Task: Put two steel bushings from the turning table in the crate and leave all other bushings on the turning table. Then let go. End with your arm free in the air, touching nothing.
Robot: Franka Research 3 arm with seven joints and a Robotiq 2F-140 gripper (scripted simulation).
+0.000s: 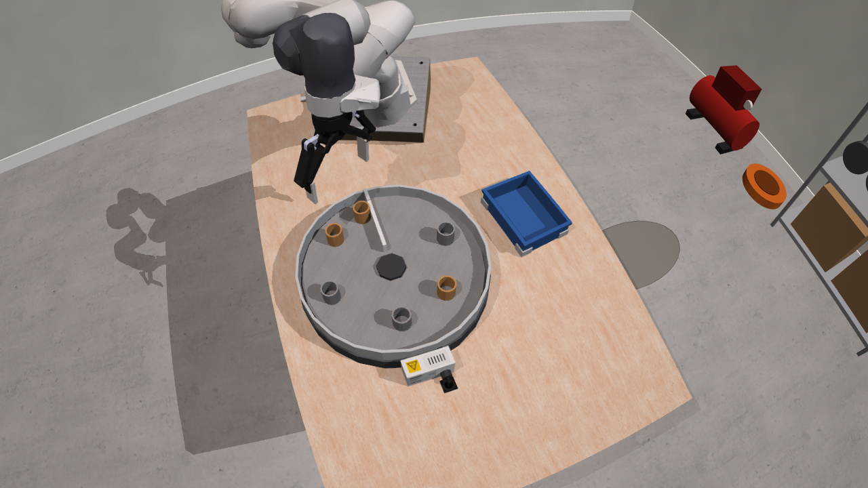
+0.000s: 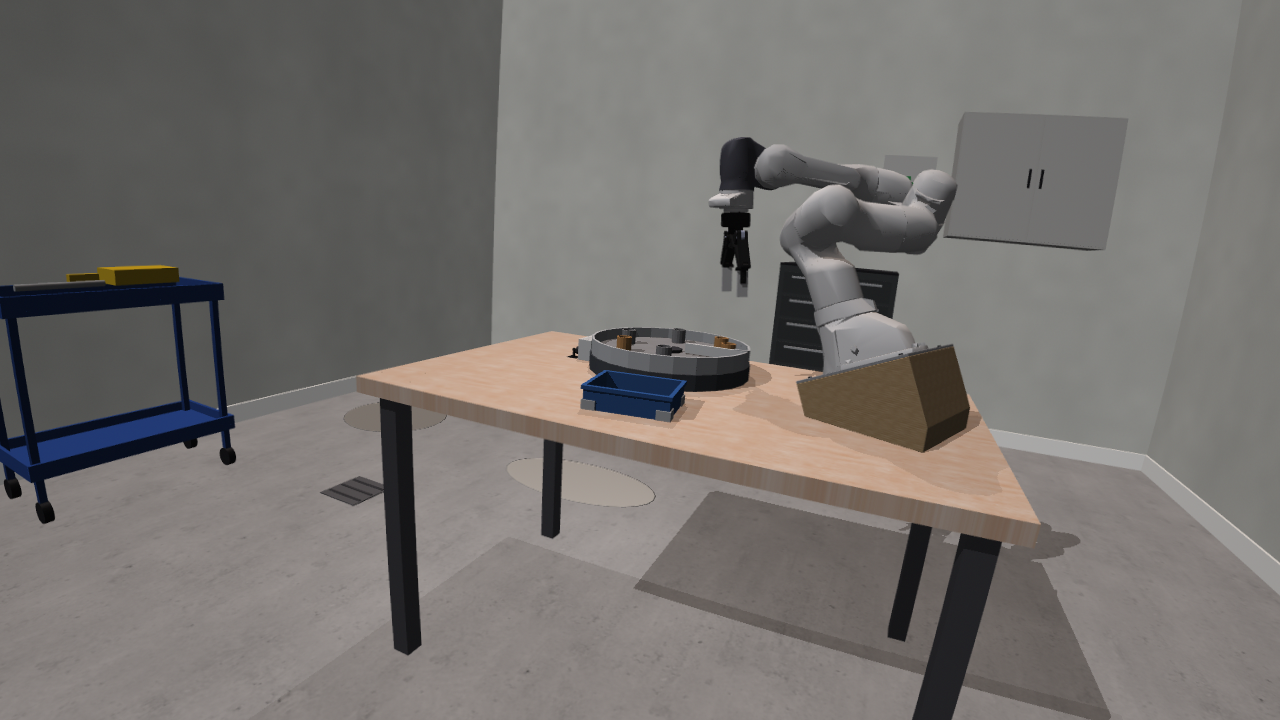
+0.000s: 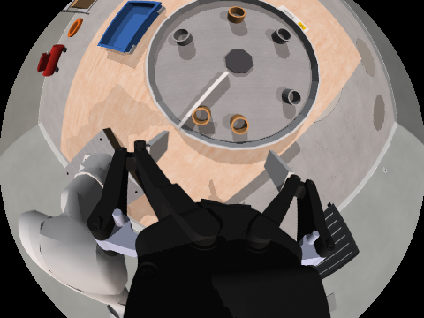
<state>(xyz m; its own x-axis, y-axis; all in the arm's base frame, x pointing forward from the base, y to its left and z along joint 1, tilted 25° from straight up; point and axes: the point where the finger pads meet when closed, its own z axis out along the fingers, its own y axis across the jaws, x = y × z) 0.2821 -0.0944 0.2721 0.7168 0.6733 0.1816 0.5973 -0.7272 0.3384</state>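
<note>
The turning table (image 1: 364,267) (image 2: 666,368) (image 3: 265,79) carries three grey steel bushings and three copper-coloured ones, all upright. One steel bushing (image 1: 445,238) (image 3: 183,42) is on the crate side, another steel bushing (image 1: 401,323) is near the white box, and a third steel bushing (image 1: 330,297) is at the left. The copper-coloured bushings (image 1: 335,238) (image 1: 361,215) (image 1: 446,293) stand among them. The blue crate (image 1: 529,213) (image 2: 626,402) (image 3: 129,27) is empty. My gripper (image 1: 337,171) (image 2: 733,282) (image 3: 218,148) is open and empty, high above the table beside the turning table's arm-side edge.
A thin white bar (image 1: 376,221) (image 3: 205,96) runs from the turning table's rim towards its dark hub (image 1: 390,266) (image 3: 238,61), beside a copper-coloured bushing. A raised rim surrounds the turning table. A white box (image 1: 428,365) sits against its outer side.
</note>
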